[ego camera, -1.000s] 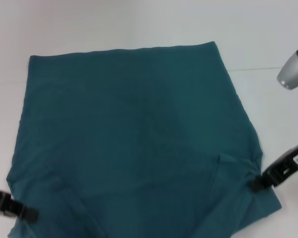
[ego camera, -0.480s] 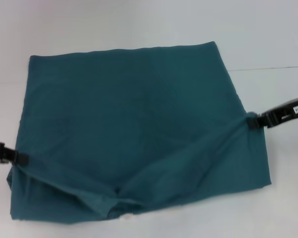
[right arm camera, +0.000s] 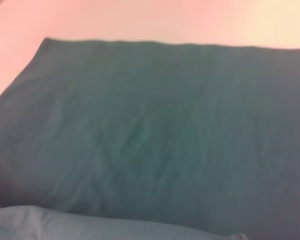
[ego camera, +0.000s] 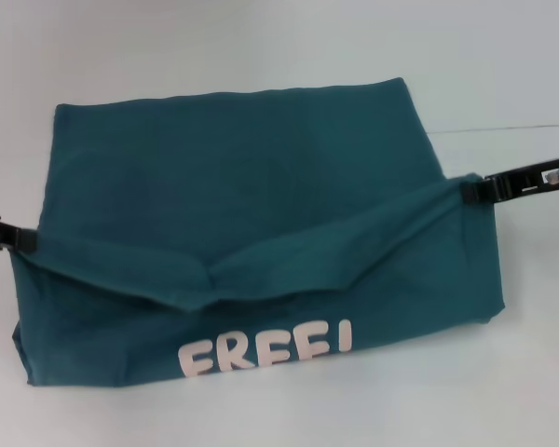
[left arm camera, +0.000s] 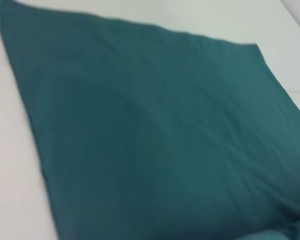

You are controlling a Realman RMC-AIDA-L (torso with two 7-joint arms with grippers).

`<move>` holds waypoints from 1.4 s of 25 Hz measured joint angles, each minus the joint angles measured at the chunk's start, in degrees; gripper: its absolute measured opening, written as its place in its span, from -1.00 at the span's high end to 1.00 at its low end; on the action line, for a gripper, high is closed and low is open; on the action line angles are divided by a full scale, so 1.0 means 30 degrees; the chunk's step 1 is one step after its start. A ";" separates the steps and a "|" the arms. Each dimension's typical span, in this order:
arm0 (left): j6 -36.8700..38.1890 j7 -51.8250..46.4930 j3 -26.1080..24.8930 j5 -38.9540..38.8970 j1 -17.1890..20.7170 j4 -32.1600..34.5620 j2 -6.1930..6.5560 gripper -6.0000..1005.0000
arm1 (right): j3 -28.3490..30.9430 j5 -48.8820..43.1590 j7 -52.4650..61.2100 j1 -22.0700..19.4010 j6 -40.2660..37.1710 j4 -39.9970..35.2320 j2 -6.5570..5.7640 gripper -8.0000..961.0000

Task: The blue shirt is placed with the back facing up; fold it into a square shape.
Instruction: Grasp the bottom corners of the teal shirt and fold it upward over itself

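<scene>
Near hem of the shirt lifted and carried toward the far edge, one gripper at each side.

Nearest, the large dark teal-blue soft fabric T-shirt (ego camera: 261, 214) lies on the white table (ego camera: 261, 47), its near part turned over so the white block lettering (ego camera: 265, 349) shows. Midway back, the left gripper (ego camera: 23, 240) and right gripper (ego camera: 475, 193) each pinch a side edge of the raised flap, clenched on cloth. Beyond lies the flat, plain back. The fabric looks light and limp: it sags between the two holds, so it likely needs even tension and grips kept at the outer edges to land straight.
</scene>
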 joint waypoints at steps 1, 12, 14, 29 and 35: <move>0.0000 0.0000 0.0000 0.0000 0.0000 0.0000 0.0000 0.89 | 0.0000 0.0000 0.0000 0.0000 0.0000 0.0000 0.0000 0.83; -0.3500 0.0497 0.0120 -0.0521 -0.0375 -0.0671 -0.0310 0.89 | -0.0086 0.1446 -0.0045 -0.0036 0.4322 0.1910 -0.0010 0.83; -0.3889 0.0688 0.0237 -0.0921 -0.0399 -0.0757 -0.0339 0.89 | -0.0167 0.1591 -0.0105 0.0019 0.5099 0.2387 -0.0003 0.83; -0.8772 0.1575 0.3003 -0.2335 -0.1338 -0.2124 -0.0905 0.89 | -0.1320 0.2618 -0.0131 0.0446 0.9650 0.4522 0.0020 0.83; -1.0977 0.1587 0.3672 -0.2146 -0.1637 -0.2941 -0.1025 0.89 | -0.1707 0.2613 -0.0017 0.0481 1.0685 0.5167 0.0018 0.83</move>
